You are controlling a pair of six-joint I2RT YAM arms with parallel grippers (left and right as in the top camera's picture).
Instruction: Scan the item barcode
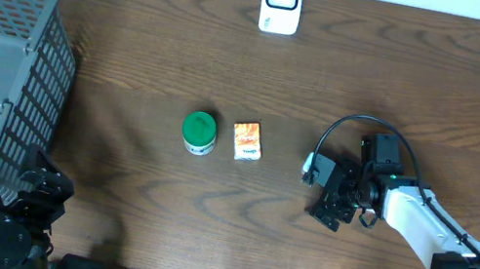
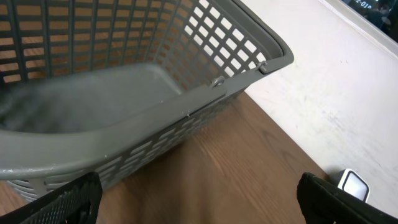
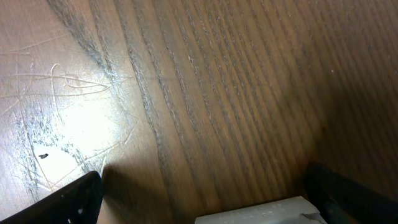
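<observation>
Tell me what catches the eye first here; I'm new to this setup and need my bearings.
A big grey basket fills the left side. In the middle, a green-lidded jar and a small orange box sit side by side, with a white scanner at the far edge.

Basket (image 1: 49,81) stands at the table's (image 1: 157,41) left edge, scanner (image 1: 281,1) at the far edge. Mid-table, jar (image 1: 199,131) lies just left of box (image 1: 248,141).

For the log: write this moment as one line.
left claw open, by basket | right claw open, empty | can, box, scanner untouched
</observation>
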